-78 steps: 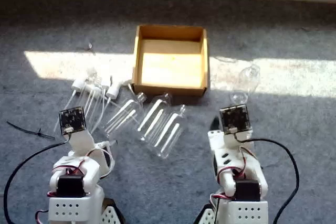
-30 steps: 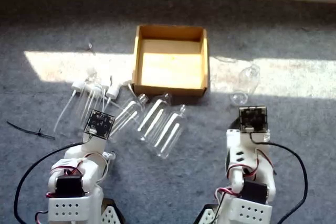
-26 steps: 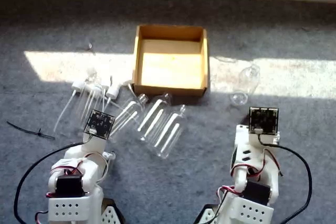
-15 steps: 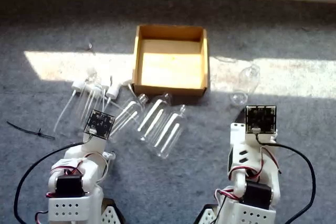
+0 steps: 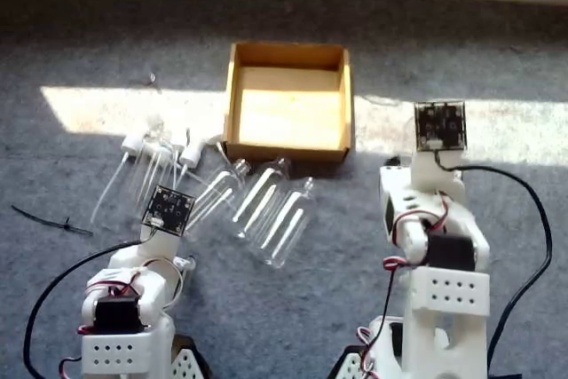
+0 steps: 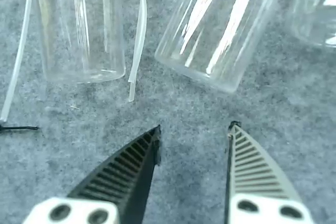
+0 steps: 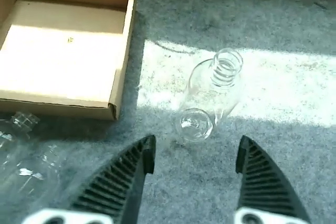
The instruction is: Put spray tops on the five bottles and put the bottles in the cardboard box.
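Forward went my right gripper (image 7: 197, 142), ribbed and wide apart over a clear threaded-neck bottle (image 7: 212, 95) lying on grey carpet (image 7: 294, 35) near the shallow cardboard box (image 5: 232, 104), upper centre overhead. My left gripper (image 6: 195, 127) gapes before transparent bottles (image 6: 210, 30).

bottles (image 6: 215, 24): necks cut off | cardboard box (image 7: 63, 107): far side cut off

The right arm (image 5: 435, 193) stretches forward from its pulled-back pose, so its end effector (image 7: 197, 142) now hangs just short of the lone bottle (image 7: 212, 95) beside the box (image 7: 122, 51). The left arm (image 5: 146, 255) has turned slightly toward the lying bottles (image 5: 266, 206).
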Robot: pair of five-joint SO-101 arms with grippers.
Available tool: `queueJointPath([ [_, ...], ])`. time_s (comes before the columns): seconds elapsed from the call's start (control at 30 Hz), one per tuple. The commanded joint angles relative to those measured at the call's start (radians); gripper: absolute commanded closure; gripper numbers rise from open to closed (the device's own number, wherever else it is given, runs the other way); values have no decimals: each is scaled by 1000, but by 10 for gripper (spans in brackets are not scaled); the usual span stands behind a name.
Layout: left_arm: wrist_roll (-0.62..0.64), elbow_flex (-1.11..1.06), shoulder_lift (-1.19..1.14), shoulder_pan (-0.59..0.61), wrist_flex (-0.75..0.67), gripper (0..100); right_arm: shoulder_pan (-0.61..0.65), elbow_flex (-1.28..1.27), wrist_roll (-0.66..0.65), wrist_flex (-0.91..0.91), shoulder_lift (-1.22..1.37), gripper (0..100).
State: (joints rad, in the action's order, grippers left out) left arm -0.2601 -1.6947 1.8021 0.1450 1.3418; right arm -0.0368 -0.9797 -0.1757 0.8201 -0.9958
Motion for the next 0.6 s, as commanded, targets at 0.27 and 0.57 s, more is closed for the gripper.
queueJointPath([
  [0.27, -9, -1, -2, -12, 5, 800, 47, -35, -3, -225, 113, 637],
  [0.57, -11, -1, -2, -12, 5, 800, 48, -231, -17, -510, 114, 637],
])
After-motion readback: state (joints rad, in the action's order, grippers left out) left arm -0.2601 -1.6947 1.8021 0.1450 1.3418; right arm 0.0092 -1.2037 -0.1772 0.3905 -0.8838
